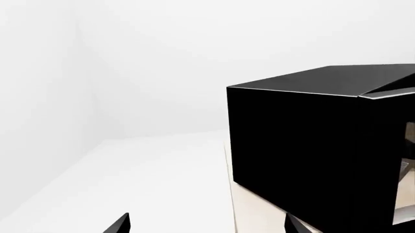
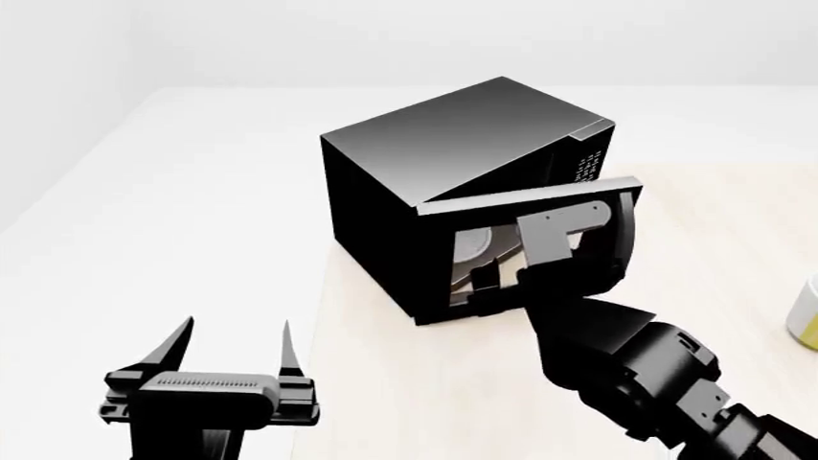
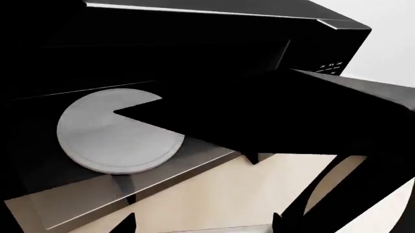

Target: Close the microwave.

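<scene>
Microwave [image 2: 422, 172]: heavy, rigid; door [image 2: 537, 249] ajar, best pushed near handle; right end effector [image 2: 511, 287] state indeterminable, left end effector [image 2: 237, 350] spread.

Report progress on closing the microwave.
Done: the right gripper has reached the door and sits against its outer face. In hand: the door is partway shut, standing at an angle to the microwave, and the plate inside shows through the window. Left: pushing the door flush with the front. The left gripper hangs open, off to the side, touching nothing.
</scene>
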Controlling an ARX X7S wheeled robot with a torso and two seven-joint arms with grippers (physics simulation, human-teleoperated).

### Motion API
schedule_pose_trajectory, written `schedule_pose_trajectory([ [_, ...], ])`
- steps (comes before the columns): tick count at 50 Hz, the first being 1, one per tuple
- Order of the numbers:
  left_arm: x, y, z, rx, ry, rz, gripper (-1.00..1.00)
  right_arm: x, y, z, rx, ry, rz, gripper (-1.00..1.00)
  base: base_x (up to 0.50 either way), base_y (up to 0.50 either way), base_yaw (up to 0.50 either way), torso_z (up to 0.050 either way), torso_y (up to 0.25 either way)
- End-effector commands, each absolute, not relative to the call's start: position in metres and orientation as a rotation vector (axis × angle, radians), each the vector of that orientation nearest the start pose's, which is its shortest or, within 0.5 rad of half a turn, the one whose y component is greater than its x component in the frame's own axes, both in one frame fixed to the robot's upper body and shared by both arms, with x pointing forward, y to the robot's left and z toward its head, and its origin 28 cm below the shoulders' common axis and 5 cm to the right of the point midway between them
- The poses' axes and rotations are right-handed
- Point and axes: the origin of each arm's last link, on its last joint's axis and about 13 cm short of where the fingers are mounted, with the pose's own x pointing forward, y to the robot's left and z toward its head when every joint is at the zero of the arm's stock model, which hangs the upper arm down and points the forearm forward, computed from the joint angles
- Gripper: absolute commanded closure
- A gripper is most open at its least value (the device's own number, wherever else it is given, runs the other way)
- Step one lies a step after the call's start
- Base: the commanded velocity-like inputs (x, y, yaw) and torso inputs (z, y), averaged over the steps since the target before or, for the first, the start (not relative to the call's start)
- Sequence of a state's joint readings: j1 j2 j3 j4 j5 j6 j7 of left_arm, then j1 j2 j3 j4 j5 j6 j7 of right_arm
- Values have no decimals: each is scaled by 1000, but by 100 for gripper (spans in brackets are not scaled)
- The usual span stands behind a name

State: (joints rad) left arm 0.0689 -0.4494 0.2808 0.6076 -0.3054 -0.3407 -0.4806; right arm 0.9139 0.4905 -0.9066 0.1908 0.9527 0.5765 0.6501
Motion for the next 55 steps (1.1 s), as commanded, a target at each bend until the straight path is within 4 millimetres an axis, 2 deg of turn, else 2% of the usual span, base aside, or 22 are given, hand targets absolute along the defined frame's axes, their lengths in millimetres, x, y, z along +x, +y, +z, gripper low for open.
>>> schedule_pose_trajectory([
  [1, 172, 215, 93, 99, -84, 19, -100, 331, -103, 120, -273, 354, -24, -100, 0, 0, 0, 0, 0],
  [41, 173, 216, 91, 101, -81, 22, -100, 347, -100, 124, -392, 334, -8, -100, 0, 0, 0, 0, 0],
  [55, 173, 216, 91, 100, -80, 24, -100, 360, -97, 125, -448, 333, -10, -100, 0, 0, 0, 0, 0],
])
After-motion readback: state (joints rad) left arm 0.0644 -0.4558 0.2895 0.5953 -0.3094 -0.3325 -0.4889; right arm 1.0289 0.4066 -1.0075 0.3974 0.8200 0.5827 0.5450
